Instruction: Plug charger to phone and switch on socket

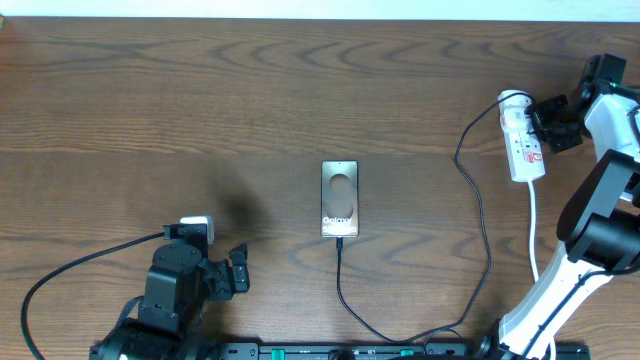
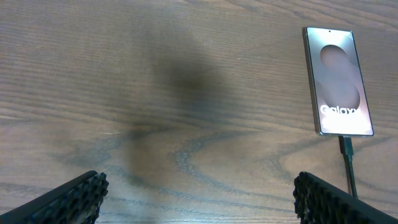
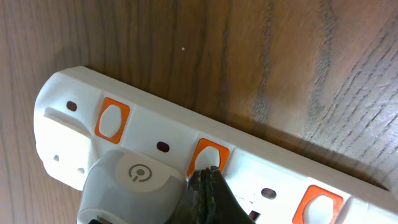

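The phone (image 1: 340, 198) lies face up at the table's middle, "Galaxy" lettering showing; it also shows in the left wrist view (image 2: 337, 81). The black charger cable (image 1: 345, 290) has its plug tip in the phone's near end (image 2: 346, 147) and runs round to the socket. The socket (image 1: 523, 140) is a white power strip at the right with orange-red switches (image 3: 112, 119) and a grey-white charger plug (image 3: 134, 186) in it. My right gripper (image 3: 208, 171) is shut, its tips touching the second switch (image 3: 216, 152). My left gripper (image 2: 199, 196) is open and empty, left of the phone.
A white cord (image 1: 534, 235) runs from the socket toward the right arm's base. The left arm's base and a black cable sit at the front left (image 1: 60, 275).
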